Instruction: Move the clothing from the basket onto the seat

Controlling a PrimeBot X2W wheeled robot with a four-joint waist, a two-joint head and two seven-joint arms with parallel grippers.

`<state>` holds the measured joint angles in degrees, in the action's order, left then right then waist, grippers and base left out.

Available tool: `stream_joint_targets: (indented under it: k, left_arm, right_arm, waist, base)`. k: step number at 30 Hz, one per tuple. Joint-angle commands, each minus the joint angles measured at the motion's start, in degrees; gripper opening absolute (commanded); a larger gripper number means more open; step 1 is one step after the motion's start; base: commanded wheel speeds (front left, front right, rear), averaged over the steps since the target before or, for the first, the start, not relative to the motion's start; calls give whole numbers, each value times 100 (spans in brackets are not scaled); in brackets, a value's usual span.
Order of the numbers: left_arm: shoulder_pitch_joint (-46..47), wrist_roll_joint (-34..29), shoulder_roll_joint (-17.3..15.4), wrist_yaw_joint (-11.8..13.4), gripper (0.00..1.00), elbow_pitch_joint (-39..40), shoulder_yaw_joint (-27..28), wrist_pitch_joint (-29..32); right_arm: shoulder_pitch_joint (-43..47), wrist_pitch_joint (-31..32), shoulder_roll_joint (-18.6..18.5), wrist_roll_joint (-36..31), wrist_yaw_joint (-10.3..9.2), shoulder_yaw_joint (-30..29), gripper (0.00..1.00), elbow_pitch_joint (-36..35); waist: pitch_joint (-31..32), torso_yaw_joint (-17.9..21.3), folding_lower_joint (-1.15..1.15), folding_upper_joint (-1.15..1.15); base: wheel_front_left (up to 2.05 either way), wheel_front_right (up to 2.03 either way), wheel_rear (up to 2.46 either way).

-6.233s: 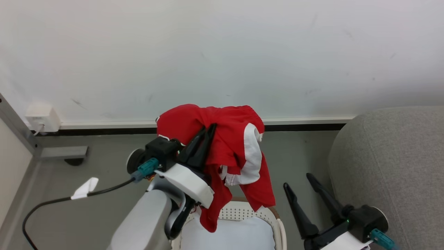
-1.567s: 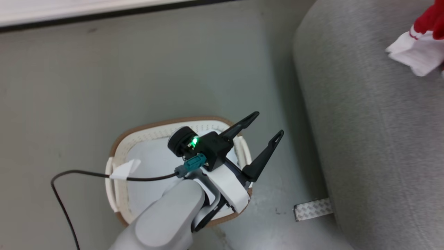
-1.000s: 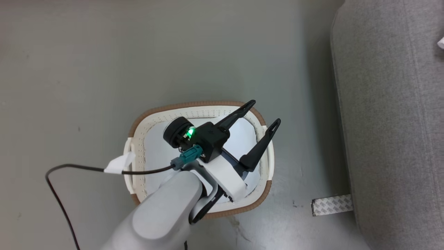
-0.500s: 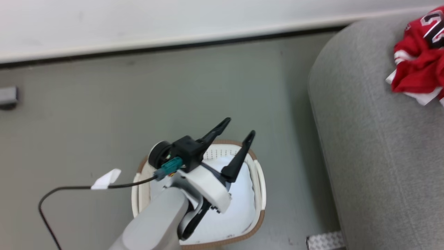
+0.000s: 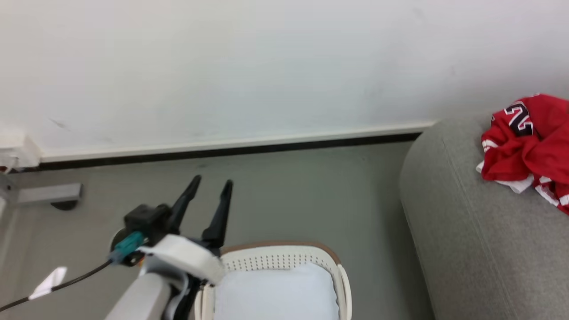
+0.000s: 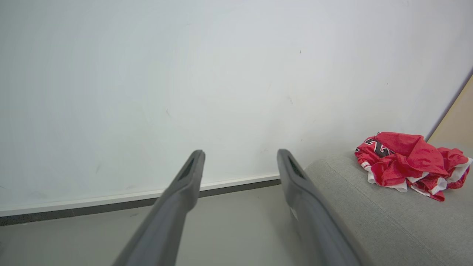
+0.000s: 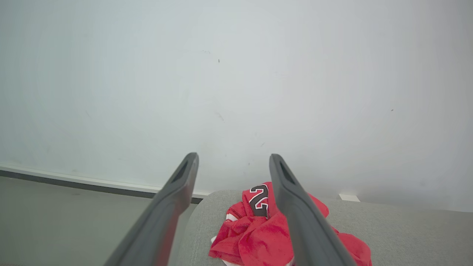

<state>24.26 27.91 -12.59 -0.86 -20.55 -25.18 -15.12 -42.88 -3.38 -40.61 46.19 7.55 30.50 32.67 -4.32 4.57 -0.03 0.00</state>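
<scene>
The clothing, a red jersey with white trim and a black number, lies crumpled on the grey seat at the right; it also shows as clothing and clothing in the wrist views. The white basket with a brown rim stands on the floor at the bottom centre. My left gripper is open with nothing between its fingers, just left of the basket's rim. Above and before the jersey, my right gripper stands open and apart from it, holding nothing.
A pale blue-white cloth lies inside the basket. A white wall with a dark skirting runs behind. A wall socket and a grey bracket are at the far left. A dark cable with a white tag trails from my left wrist.
The head camera has tilted up, so the wall fills more of the view. My left gripper has moved only a little. The jersey lies on the seat, released.
</scene>
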Motion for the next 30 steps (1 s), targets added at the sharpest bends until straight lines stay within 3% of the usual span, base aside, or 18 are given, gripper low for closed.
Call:
stream_joint_targets:
  k: [1,8,19,23,30]
  left_arm:
    - [-211,-34,-106,22,100,48,121,-3]
    - [-958,-118,-54,61,100,425,964,-4]
    - [-1965,-930,423,-171,100,670,1981,-5]
    - [-2149,-1228,633,-329,100,666,2161,-5]
    - [-2242,-1491,833,-530,100,496,2278,-5]
  right_arm:
    - [312,-216,167,-60,-12,-142,100,-76]
    - [1637,-1083,996,-621,-12,-1062,100,-557]
    - [3802,-1182,2611,-1860,-12,-2473,100,-1893]
    - [4128,-1182,2952,-2150,-13,-2542,100,-1989]
    - [4176,-1183,3078,-2421,-13,-2322,100,-1868]
  waist:
    - [244,-153,3,0]
    - [482,-348,3,0]
    - [563,-488,3,0]
    - [568,-490,3,0]
    - [590,-441,3,0]
  base:
    - [0,0,0]
    - [0,0,0]
    - [0,0,0]
    - [0,0,0]
    - [0,0,0]
